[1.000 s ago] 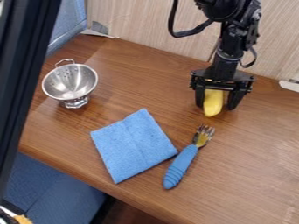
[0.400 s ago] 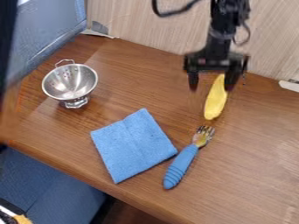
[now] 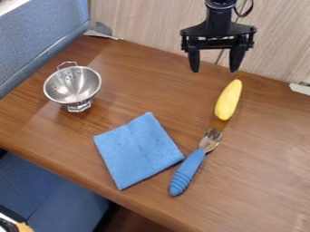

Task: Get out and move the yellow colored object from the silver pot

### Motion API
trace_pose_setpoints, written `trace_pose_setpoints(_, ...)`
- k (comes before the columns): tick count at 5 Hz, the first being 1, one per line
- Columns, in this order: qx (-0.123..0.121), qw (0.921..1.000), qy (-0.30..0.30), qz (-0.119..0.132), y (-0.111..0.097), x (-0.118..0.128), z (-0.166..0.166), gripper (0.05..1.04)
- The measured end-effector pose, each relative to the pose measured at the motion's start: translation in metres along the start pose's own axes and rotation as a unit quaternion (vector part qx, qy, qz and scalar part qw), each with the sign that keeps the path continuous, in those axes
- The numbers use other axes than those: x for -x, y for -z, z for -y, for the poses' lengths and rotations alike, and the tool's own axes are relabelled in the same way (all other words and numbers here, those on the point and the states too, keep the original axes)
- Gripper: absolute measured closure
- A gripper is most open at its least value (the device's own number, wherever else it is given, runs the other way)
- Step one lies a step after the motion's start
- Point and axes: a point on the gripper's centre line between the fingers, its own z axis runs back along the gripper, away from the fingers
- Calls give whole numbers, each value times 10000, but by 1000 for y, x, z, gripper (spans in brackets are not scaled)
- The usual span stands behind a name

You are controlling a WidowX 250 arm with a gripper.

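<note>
My gripper hangs open at the upper right, in front of the wall, with nothing between its fingers. Below it and slightly to the right, apart from it, the yellow object lies on the wooden table, long and tapered like a banana. At the left stands the silver pot, a small colander with holes, a wire handle and a footed base. No yellow thing shows inside it.
A folded blue cloth lies at mid-table. Right of it is a fork with a blue handle, its tines just below the yellow object. A wall borders the table at the back.
The gripper has risen away from the yellow object, leaving it on the table, and its fingers no longer surround it. The dark shape along the left edge is gone.
</note>
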Motion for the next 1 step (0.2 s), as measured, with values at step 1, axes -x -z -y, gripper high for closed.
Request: trace_pose_setpoints(1, 1, 10000, 8, -1, 0, 0, 1, 83)
